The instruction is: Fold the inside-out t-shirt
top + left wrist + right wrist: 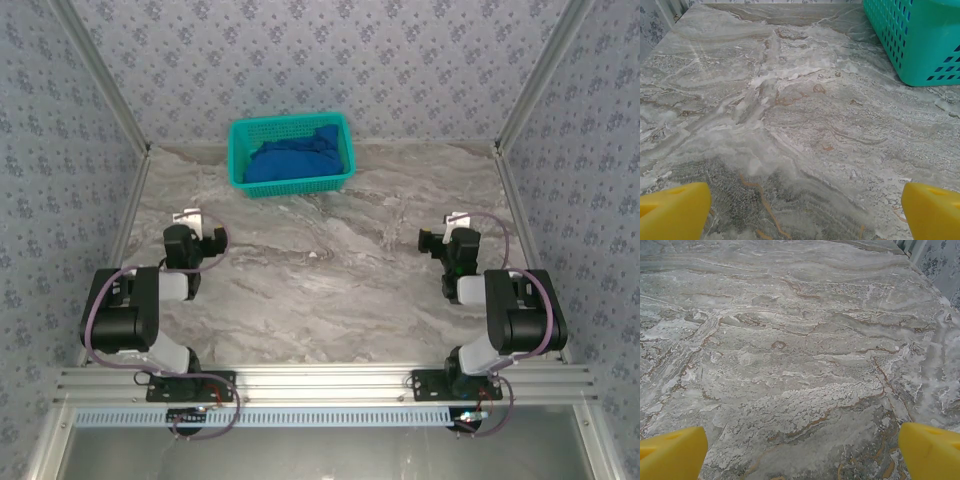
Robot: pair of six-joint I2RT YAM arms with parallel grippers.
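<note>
The inside-out t-shirt (293, 158), royal blue and crumpled, lies bunched inside a teal mesh basket (240, 150) at the back middle of the marble table. My left gripper (192, 222) hovers over the table's left side, well short of the basket, open with nothing between its yellow fingers (672, 210). Over on the right side my right gripper (445, 238) is open too, its yellow fingers (932, 450) wide apart above bare marble. The basket's corner (920, 40) appears at the upper right of the left wrist view.
Patterned walls with metal corner rails enclose the table on the left (100, 90), back and right (540, 80). An aluminium rail (320, 385) carrying both arm bases runs along the near edge. Grey marble (330, 280) stretches between the arms and the basket.
</note>
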